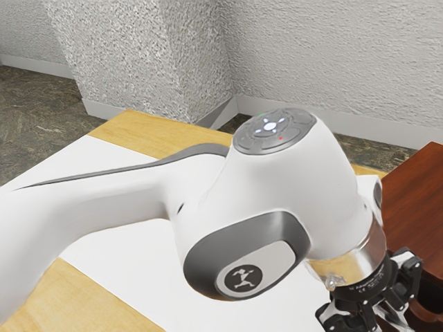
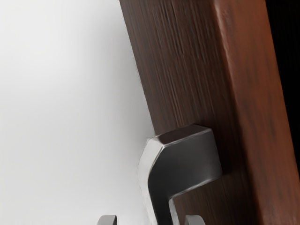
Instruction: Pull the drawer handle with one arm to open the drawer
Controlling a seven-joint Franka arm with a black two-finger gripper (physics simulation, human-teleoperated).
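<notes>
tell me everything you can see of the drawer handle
The drawer handle is a dark grey, metallic-looking bar with bevelled edges, bent at an angle. Its blocky foot sits fixed against the reddish-brown wooden drawer front; its bar runs toward the gripper, between the open fingertips, with a gap showing beside one.

No words can be read for certain. A white running-figure emblem (image 1: 242,277) stands on the arm's grey joint cap (image 1: 280,257). The black coupling below the silver wrist ring (image 1: 361,279) bears fine lettering, possibly a maker's name, too small to read.
</notes>
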